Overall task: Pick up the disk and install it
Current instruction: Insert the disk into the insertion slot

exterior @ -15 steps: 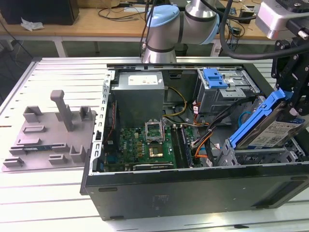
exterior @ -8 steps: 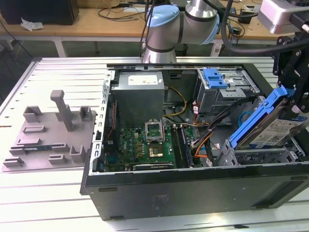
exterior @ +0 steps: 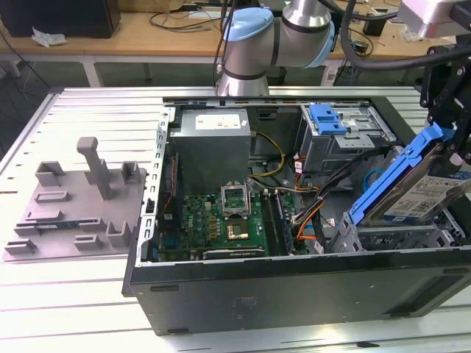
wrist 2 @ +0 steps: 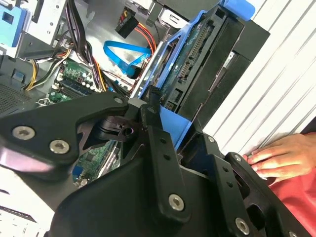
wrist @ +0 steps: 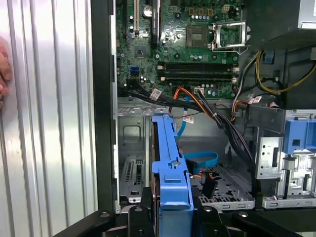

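Note:
In the exterior view the disk (exterior: 425,195), silver-grey with a white-and-blue label and a blue frame, hangs tilted over the open computer case's corner at that view's right. My gripper (exterior: 450,141) is shut on its raised end. Below it lies the metal drive bay (exterior: 397,237). In the first wrist view the disk (wrist: 170,165) stands edge-on between my gripper's (wrist: 170,210) black fingers, above the bay floor. The second wrist view shows the black fingers (wrist 2: 157,129) clamped on the blue frame of the disk (wrist 2: 197,64).
The case (exterior: 221,294) holds a motherboard (exterior: 228,215), a grey power supply (exterior: 213,143), loose cables (exterior: 309,213) and a drive cage with a blue bracket (exterior: 327,118). A grey fixture plate (exterior: 73,198) lies at the exterior view's left. A person's hand (wrist 2: 276,158) rests on the table beside the case.

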You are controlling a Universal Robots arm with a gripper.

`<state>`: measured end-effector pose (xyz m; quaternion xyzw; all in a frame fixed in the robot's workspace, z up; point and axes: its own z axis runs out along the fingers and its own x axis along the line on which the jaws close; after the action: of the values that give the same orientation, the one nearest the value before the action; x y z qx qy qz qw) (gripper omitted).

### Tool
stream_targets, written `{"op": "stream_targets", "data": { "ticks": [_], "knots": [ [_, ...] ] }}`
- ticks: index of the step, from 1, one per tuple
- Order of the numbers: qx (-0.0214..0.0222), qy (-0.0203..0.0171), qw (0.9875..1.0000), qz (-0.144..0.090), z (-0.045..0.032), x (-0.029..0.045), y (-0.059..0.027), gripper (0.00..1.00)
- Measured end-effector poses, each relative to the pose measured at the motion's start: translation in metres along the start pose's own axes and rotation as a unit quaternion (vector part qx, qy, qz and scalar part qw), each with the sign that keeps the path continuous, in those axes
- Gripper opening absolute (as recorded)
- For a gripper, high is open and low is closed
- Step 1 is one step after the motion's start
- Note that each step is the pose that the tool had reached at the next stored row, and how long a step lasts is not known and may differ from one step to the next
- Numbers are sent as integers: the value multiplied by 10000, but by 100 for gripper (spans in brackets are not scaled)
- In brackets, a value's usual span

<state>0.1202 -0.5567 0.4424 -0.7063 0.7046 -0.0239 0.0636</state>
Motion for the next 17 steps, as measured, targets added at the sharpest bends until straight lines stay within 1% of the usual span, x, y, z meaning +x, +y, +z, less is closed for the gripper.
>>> {"op": "stream_targets", "data": {
  "ticks": [6, 17],
  "knots": [
    [0, 0, 10000, 0, -96, -5, -12, 37],
    [3, 0, 10000, -2, -211, -12, -26, 37]
  ]
}}
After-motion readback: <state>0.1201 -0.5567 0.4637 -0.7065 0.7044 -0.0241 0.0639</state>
